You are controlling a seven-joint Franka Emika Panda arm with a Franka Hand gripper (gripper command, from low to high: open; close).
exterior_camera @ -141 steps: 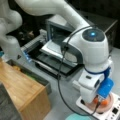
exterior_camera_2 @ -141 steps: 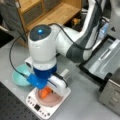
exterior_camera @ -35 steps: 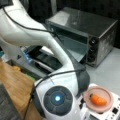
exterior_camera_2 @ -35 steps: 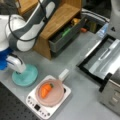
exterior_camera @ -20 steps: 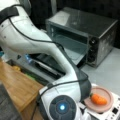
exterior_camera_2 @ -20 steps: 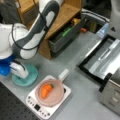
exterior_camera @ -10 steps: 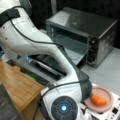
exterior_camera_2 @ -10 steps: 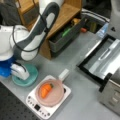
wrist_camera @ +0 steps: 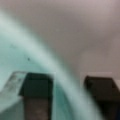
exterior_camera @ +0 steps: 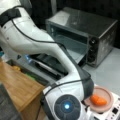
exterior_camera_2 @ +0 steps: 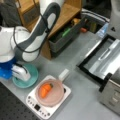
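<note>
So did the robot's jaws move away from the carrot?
Yes. The gripper left the carrot in the pink pan and went toward a front view's left, to the teal plate.

A toaster oven (exterior_camera: 85,37), open, beside a wooden shelf (exterior_camera_2: 62,17).

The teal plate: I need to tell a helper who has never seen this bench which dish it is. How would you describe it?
Start at the white cooktop near a front view's bottom, which carries a pink pan holding a carrot. Just to its left lies the teal plate, flat on the grey table, under the arm's tool, whose fingers straddle its rim. It is the only teal, empty dish.
</note>
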